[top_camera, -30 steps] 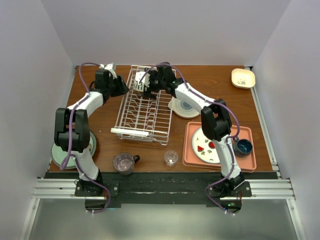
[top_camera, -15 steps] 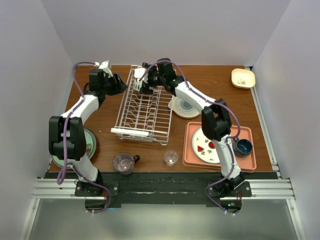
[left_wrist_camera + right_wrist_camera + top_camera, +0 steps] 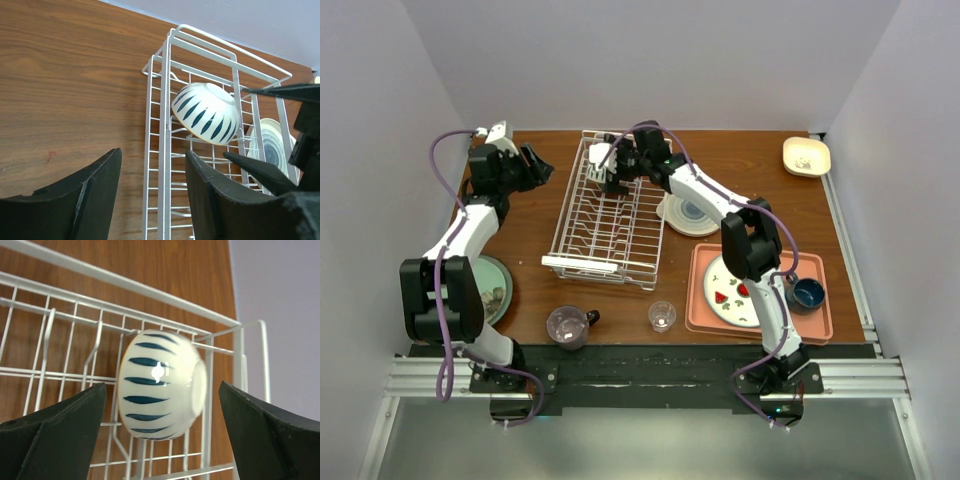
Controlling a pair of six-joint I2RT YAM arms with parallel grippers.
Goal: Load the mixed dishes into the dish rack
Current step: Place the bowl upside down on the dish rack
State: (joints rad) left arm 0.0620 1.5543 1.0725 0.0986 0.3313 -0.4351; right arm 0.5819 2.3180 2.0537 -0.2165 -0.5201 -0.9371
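Top external view: brown wood-grain tabletop (image 3: 750, 160), boxed in by plain pale lilac-grey walls on three sides. The dish rack (image 3: 610, 215) is a white wire rectangle, left of centre, running near to far, with the solid white bar at its near end and rows of upright prongs inside.

A flat salmon-pink tray (image 3: 810, 325) sits near right, holding a patterned plate (image 3: 720, 285) with red and green marks and a small dark blue mug (image 3: 808, 293). A cream plate with a blue-ringed centre (image 3: 685, 215) lies flat just beside the rack's right side. A pale green plate (image 3: 492, 285) lies at the near left, partly hidden by the left arm. A small cream square dish (image 3: 806, 156) is in the far right corner. A translucent purple cup (image 3: 567, 325) and a small clear glass (image 3: 662, 316) stand near the front edge, ahead of the rack's bar.

A white bowl (image 3: 160, 385) with dark blue brush strokes lies tipped on its side on the wires at the rack's far end.

The right gripper (image 3: 610, 170) is spread wide with a finger either side of that bowl and a gap on both sides. The left gripper (image 3: 152, 152) is left of the rack's far end, over bare wood, partly spread with nothing between the fingers.
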